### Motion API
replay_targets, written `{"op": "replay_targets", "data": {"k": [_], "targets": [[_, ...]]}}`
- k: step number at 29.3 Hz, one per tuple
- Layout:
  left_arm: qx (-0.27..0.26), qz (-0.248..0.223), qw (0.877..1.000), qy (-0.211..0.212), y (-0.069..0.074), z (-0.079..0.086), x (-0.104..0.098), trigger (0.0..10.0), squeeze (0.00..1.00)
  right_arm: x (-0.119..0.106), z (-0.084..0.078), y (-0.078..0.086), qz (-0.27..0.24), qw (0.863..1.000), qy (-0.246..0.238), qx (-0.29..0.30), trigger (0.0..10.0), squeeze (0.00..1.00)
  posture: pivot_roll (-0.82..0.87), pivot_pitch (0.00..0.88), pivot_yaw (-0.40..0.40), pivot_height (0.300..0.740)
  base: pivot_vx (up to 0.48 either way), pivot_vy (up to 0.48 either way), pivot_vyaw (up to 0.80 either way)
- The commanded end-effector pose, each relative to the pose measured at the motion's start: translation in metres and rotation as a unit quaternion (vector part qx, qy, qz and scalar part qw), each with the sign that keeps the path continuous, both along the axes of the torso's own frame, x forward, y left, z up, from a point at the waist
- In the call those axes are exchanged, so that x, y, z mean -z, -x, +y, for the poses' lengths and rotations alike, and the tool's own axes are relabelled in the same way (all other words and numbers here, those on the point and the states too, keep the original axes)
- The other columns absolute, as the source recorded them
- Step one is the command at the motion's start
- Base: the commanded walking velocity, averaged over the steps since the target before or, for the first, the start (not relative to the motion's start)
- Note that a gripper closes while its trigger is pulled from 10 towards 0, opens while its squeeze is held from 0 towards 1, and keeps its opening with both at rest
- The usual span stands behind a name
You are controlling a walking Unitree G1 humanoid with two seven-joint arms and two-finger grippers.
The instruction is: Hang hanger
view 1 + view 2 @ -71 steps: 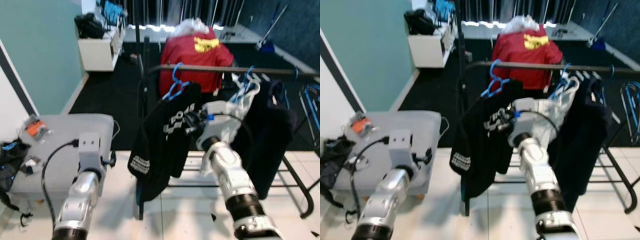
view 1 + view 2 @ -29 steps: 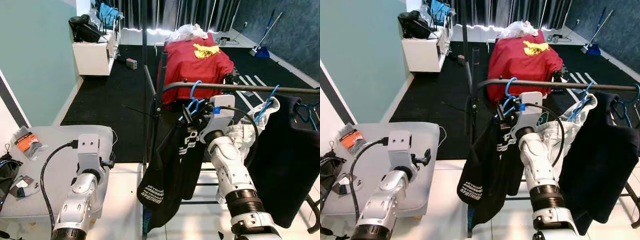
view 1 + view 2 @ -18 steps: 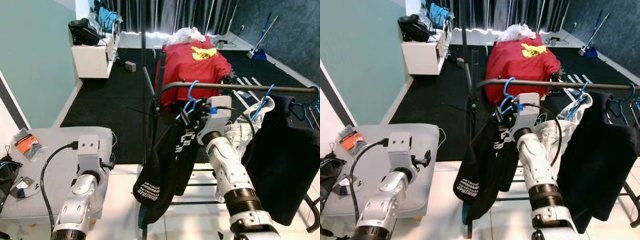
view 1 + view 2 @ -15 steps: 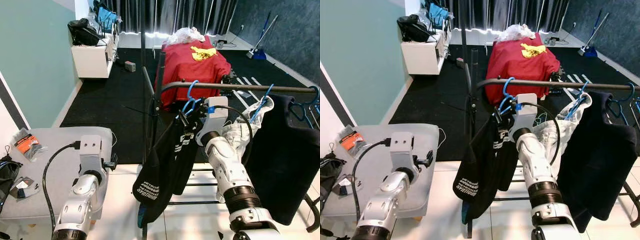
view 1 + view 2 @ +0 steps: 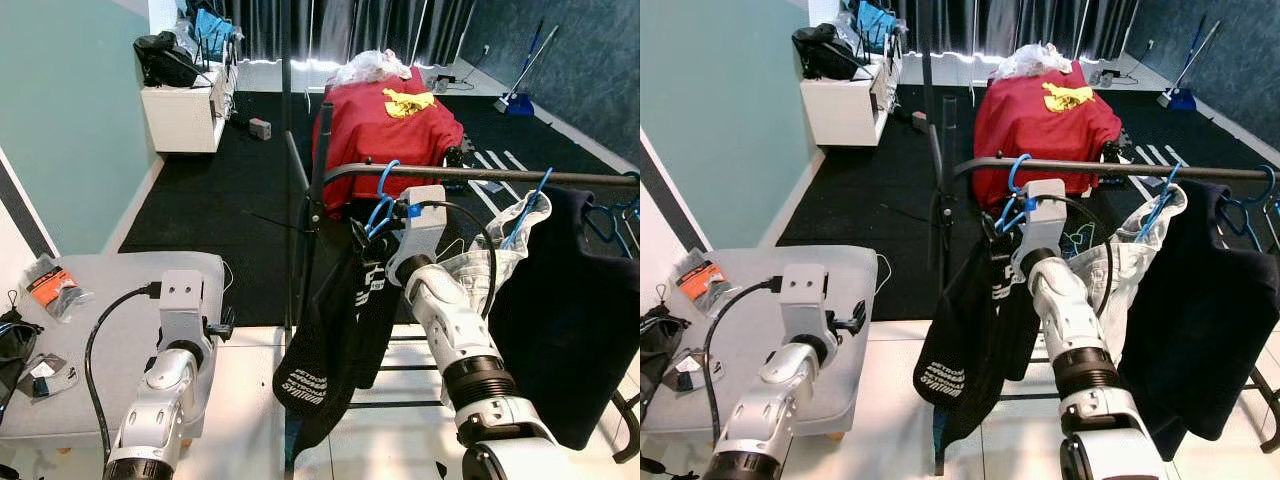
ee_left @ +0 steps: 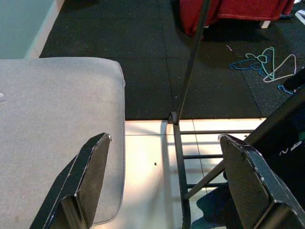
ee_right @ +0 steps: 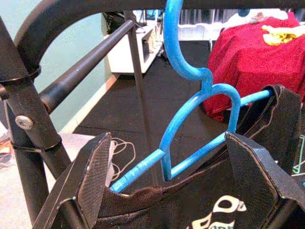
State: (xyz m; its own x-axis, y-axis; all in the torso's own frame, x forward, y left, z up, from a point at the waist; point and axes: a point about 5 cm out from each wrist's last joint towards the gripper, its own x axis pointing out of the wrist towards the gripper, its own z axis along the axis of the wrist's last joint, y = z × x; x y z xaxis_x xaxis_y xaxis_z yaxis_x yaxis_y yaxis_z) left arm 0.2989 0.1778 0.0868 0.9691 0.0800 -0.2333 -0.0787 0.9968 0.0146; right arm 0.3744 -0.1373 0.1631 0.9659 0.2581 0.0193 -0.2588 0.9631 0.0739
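Right wrist view: right gripper (image 7: 167,191) fingers spread wide around the blue plastic hanger (image 7: 190,119) carrying a black printed shirt (image 5: 335,320); left gripper (image 6: 164,191) wide open.

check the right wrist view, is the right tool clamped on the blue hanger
No, the right tool stands open, its two fingers spread wide either side of the blue hanger, whose hook reaches up to the rack bar.

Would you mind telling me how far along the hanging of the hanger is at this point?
Looks nearly done: the blue hanger carrying the black shirt has its hook over the rack's rail. In hand: the right gripper sits open around the hanger's neck, fingers apart, no longer clamping it. Left: draw that arm back. The left gripper is open and idle beside the grey table.
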Motion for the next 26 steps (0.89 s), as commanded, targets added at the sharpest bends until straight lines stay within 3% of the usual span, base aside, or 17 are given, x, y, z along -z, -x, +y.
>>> {"op": "replay_targets", "data": {"k": [1,2,3,4,5,8,9,11,12,26], "targets": [[0.006,0.003,1.000,-0.009,0.0016,0.0022,-0.0003,10.0,0.00,-0.0013,-0.0027,-0.0036,0.011,1.000,-0.021,0.004,9.3,0.00,-0.07,0.000,-0.044,0.740,0.000,0.000,0.00],[0.007,0.003,1.000,-0.009,0.0016,0.0018,-0.0002,10.0,0.00,-0.0012,-0.0034,-0.0044,0.013,1.000,-0.025,0.005,7.6,0.00,-0.07,0.000,-0.044,0.740,0.000,0.000,0.00],[0.007,0.003,1.000,-0.009,0.0016,0.0018,-0.0002,10.0,0.00,-0.0012,-0.0034,-0.0044,0.013,1.000,-0.025,0.005,7.6,0.00,-0.07,0.000,-0.044,0.740,0.000,0.000,0.00],[0.008,0.003,1.000,-0.009,0.0016,0.0014,-0.0002,10.0,0.00,-0.0010,-0.0039,-0.0048,0.014,1.000,-0.027,0.006,6.7,0.00,-0.07,0.000,-0.044,0.740,0.000,0.000,0.00],[0.010,0.003,1.000,-0.009,0.0016,0.0008,-0.0002,10.0,0.00,-0.0006,-0.0041,-0.0049,0.017,0.999,-0.030,0.007,4.9,0.00,-0.07,0.000,-0.043,0.740,0.000,0.000,0.00],[0.010,0.003,1.000,-0.009,0.0016,0.0008,-0.0002,10.0,0.00,-0.0006,-0.0041,-0.0049,0.017,0.999,-0.030,0.007,4.9,0.00,-0.07,0.000,-0.043,0.740,0.000,0.000,0.00],[0.012,0.004,1.000,-0.009,0.0018,0.0002,0.0000,10.0,0.00,0.0002,-0.0046,-0.0050,0.020,0.999,-0.034,0.008,4.2,0.00,-0.07,0.000,-0.043,0.740,0.000,0.000,0.00],[0.012,0.004,1.000,-0.009,0.0018,0.0002,0.0000,10.0,0.00,0.0002,-0.0046,-0.0050,0.020,0.999,-0.034,0.008,4.2,0.00,-0.07,0.000,-0.043,0.740,0.000,0.000,0.00],[0.014,0.004,1.000,-0.009,0.0020,-0.0001,0.0003,10.0,0.00,0.0013,-0.0056,-0.0051,0.024,0.999,-0.039,0.009,2.9,0.00,-0.07,0.000,-0.045,0.740,0.000,0.000,0.00],[0.025,0.008,1.000,-0.006,0.0032,-0.0028,0.0019,10.0,0.00,0.0042,-0.0117,-0.0054,0.032,0.998,-0.045,0.021,1.8,0.00,-0.07,0.000,-0.041,0.740,0.000,0.000,0.00]]}}
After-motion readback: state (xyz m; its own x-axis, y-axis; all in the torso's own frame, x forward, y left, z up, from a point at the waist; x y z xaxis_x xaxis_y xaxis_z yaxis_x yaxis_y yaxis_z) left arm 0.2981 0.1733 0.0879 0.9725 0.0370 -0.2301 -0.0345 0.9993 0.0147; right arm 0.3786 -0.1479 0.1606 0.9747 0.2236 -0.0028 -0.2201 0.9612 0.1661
